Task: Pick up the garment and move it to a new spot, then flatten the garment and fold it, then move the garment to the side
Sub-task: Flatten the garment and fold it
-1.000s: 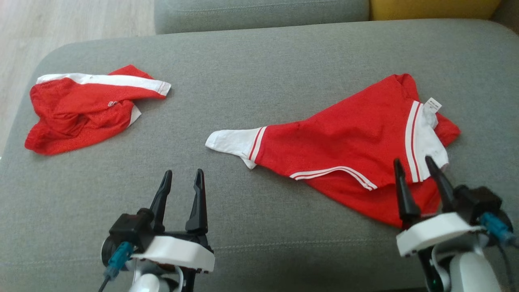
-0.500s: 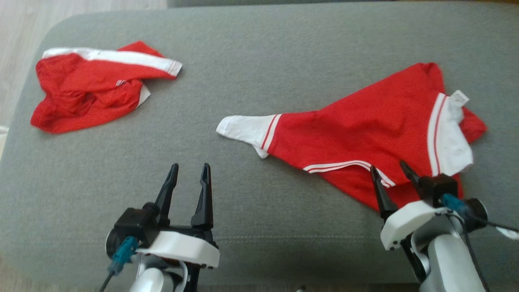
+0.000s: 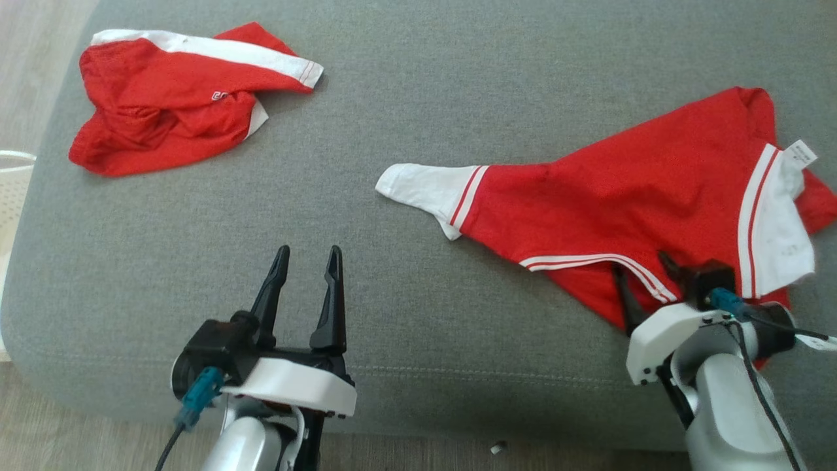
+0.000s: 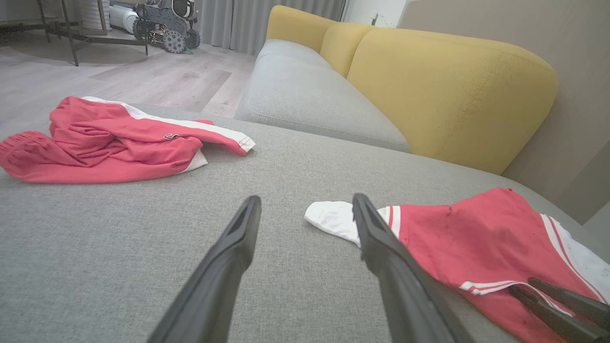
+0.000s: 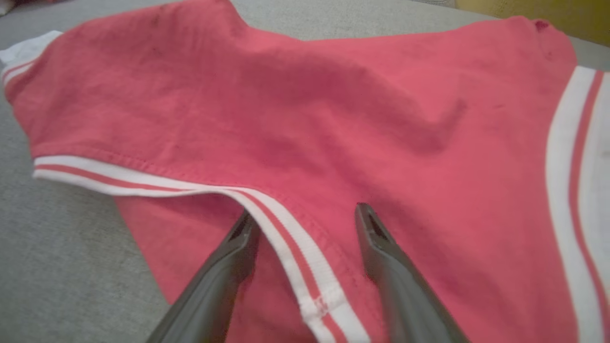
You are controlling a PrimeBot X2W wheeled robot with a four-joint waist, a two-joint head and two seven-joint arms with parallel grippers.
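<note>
On grey cushion [image 3: 458,85], right half: red shirt [image 3: 621,196], rumpled, white sleeve toward centre. Right claw [image 3: 641,263] spread over striped hem [image 3: 575,260], holding nothing; left claw [image 3: 308,250] spread, empty. Risk: top-layer-only pinch, shirt dragging bunched.

The robot's head has tipped down, so the camera now looks lower. A strip of floor [image 3: 78,445] has come into the picture below the grey seat [image 3: 458,98], and a white basket [image 3: 10,196] has come in at the left edge. The right gripper [image 3: 643,265] has leaned forward and gone down close over the red shirt [image 3: 621,196]. Its spread fingers now stand one on each side of the white striped edge [image 5: 286,224].
</note>
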